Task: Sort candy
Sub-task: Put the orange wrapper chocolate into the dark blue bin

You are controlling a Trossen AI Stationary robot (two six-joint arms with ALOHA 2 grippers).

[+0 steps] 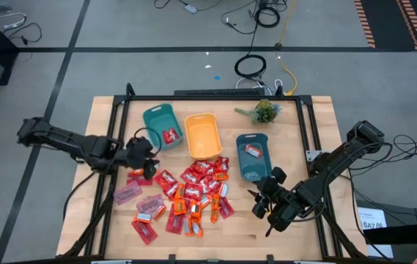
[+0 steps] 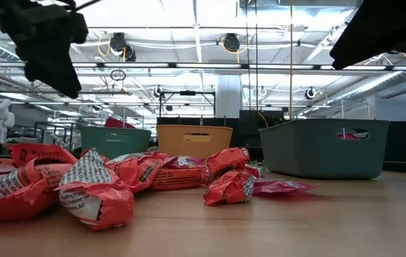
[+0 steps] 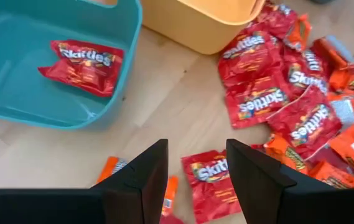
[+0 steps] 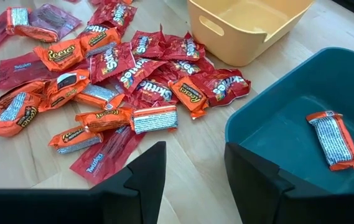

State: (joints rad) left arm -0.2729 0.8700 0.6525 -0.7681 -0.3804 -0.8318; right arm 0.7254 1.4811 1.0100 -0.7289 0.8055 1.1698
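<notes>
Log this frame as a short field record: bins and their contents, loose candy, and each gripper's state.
left teal bin: one red Skittles packet
yellow bin: empty
right teal bin: one orange packet
loose candy pile: on the table in front of the bins, red Skittles, orange Reese's and some Twizzlers
left gripper: open, empty, over the pile's left edge
right gripper: open, empty, beside the right teal bin

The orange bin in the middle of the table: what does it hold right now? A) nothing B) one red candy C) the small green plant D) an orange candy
A: the orange bin shows only its bare floor from above, while each teal bin holds one candy.
</notes>
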